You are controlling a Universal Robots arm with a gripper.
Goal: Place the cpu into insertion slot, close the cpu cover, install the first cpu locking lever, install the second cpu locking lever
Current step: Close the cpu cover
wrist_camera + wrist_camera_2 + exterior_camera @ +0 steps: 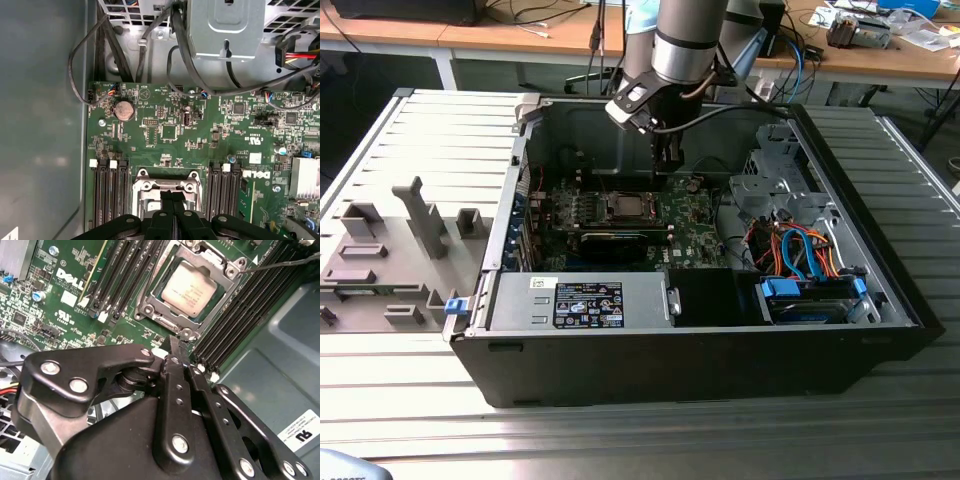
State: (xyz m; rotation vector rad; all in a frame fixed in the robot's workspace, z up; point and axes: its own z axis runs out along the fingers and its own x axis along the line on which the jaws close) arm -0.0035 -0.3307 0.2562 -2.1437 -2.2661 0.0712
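The cpu [189, 290], a pale square chip, lies flat in the insertion slot [150, 307] on the green board. The silver cpu cover [210, 259] frames it and looks folded down over its edges. A thin lever rod [280, 262] runs off from one socket corner. My gripper [175, 342] is shut with nothing between its black fingers, and its tips hover just beside the socket's edge. In the exterior view the gripper [667, 165] hangs inside the open case, slightly behind the insertion slot [625, 207]. The first wrist view has the gripper [172, 197] over the socket frame [150, 186].
Black memory slots [240, 305] flank the socket on both sides. A long black card [615, 240] lies in front of it. A power supply [575, 300], a drive cage with blue and orange cables [800, 255] and the case walls [590, 125] hem the space. A grey fixture [390, 250] sits at the exterior view's left.
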